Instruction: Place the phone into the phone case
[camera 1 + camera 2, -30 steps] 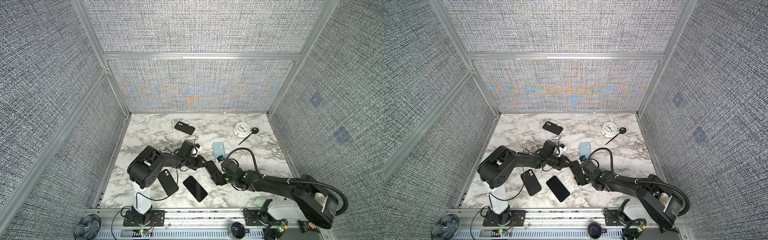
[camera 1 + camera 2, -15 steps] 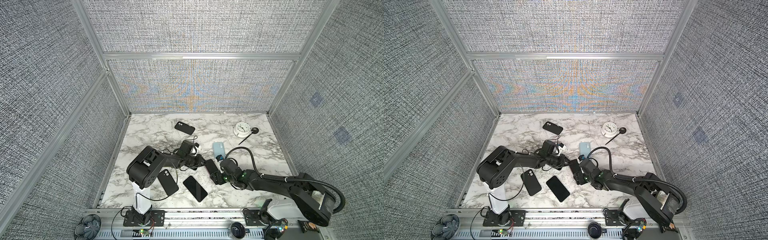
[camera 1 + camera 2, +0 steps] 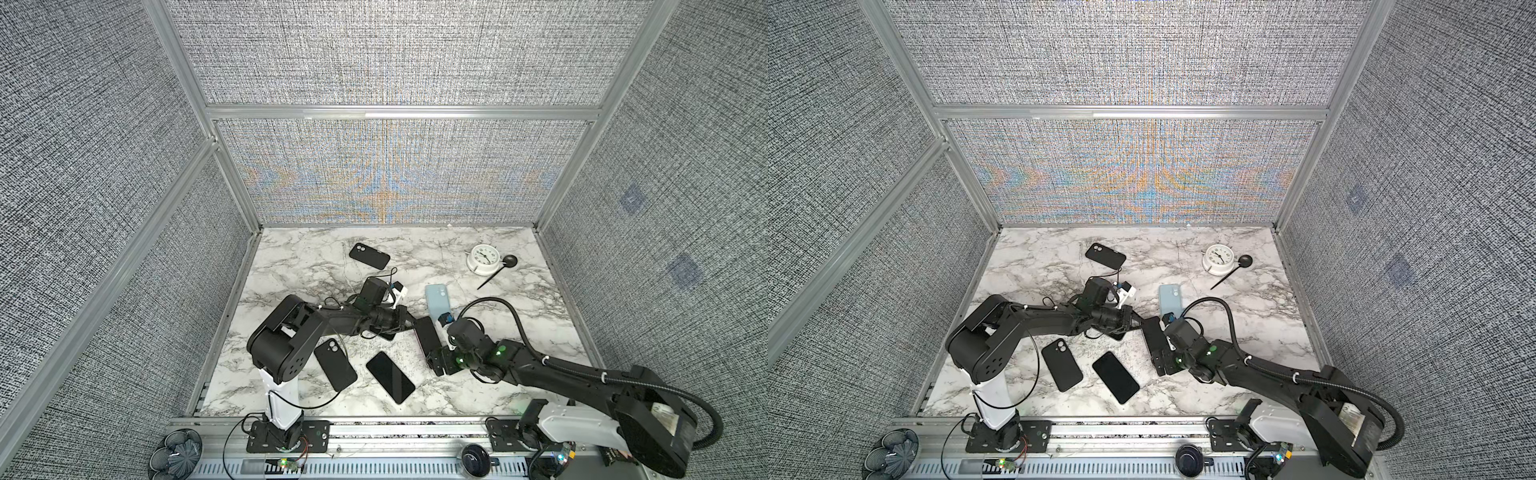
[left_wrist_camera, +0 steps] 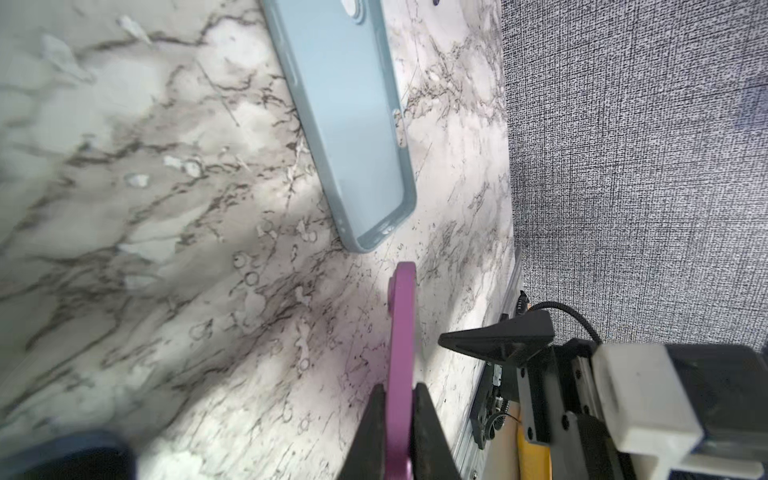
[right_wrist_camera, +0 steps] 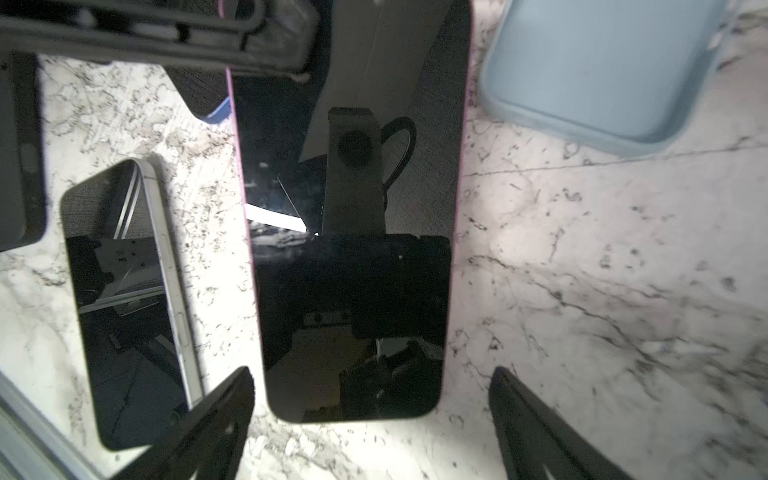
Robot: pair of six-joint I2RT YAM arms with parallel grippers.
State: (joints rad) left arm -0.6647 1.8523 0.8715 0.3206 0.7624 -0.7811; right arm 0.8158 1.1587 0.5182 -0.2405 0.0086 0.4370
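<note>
The phone (image 3: 427,338) (image 3: 1153,332) has a black screen and a purple rim. My left gripper (image 3: 409,322) (image 4: 398,390) is shut on its far end, pinching its two flat faces (image 4: 401,332). My right gripper (image 3: 439,362) (image 5: 372,374) stands open at the phone's near end (image 5: 353,249), one finger on each side, touching neither long edge. The light blue phone case (image 3: 437,302) (image 3: 1170,300) (image 4: 345,116) (image 5: 598,62) lies open side up on the marble, just behind the phone.
A black phone (image 3: 390,377) (image 5: 129,299) and a black case (image 3: 335,364) lie near the front. Another black case (image 3: 369,256) lies at the back. A white clock (image 3: 482,258) and a black spoon (image 3: 498,270) sit at the back right.
My left gripper has closed onto the phone's far end. My right gripper has opened wider, its fingers now standing off the phone's sides.
</note>
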